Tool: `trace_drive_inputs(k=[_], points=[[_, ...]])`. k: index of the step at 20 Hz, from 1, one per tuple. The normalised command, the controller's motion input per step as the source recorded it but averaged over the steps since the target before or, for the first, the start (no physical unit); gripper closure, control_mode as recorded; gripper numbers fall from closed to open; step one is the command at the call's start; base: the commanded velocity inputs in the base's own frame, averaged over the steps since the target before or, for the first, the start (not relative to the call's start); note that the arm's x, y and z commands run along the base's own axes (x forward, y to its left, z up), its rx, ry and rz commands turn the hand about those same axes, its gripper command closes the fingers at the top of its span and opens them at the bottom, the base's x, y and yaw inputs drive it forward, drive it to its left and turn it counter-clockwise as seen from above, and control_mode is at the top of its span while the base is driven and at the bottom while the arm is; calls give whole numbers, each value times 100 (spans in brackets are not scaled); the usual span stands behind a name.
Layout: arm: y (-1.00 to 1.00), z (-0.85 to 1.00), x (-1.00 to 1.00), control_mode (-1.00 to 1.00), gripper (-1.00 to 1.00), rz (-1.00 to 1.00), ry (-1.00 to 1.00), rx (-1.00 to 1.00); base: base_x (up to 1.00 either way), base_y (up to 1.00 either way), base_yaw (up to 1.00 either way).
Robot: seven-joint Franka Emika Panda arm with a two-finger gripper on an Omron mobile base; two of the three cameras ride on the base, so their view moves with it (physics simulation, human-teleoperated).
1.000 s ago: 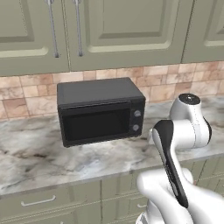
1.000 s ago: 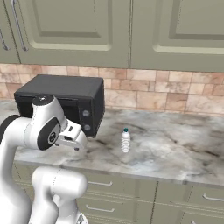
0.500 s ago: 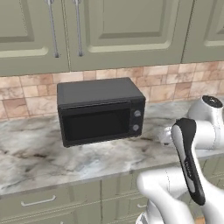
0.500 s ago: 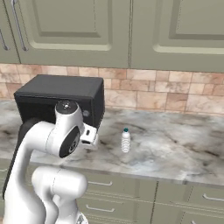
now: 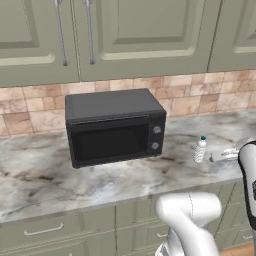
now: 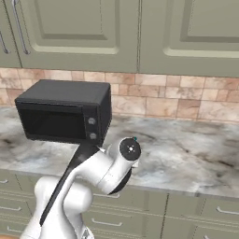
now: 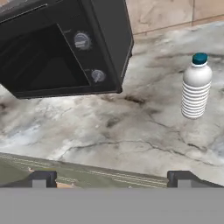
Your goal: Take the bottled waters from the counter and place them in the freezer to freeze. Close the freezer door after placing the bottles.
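Fingertips of the gripper stood far apart at the bottom of the hand view, the jaws spread wide with nothing between them. They hung over the front edge of the counter, with the olive-green drawer fronts showing just below that edge. Beyond the gripper, up and to the right in the hand view, the whitish ribbed bottle with the dark blue cap stood upright on the marbled stone, well apart from the fingertips and untouched. To its left in that view sat the black microwave, its two round knobs facing the camera and its near corner a short way from the bottle.

From the left base view, the same bottle stood on the counter just to the right of the microwave, near the counter's front half. A white part of the arm rose at the right edge of that view, close to the bottle. In the right base view the arm's white wrist blocked most of the bottle, and only a bit of dark cap peeked above it, right of the microwave.

Behind the counter ran a tan tiled backsplash, and olive-green wall cabinets with bar handles hung above.
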Motion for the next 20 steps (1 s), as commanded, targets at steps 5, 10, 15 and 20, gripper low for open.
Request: trace_drive_inputs(k=[5,10,15,20], points=[[-74,-20,51,-100,-100,6,-35,27,0,0,0],[-70,-29,35,-100,-100,9,-46,23,0,0,0],[-44,-37,13,-100,-100,8,-51,7,0,0,0],[-4,-47,8,-100,-100,6,-33,-4,0,0,0]])
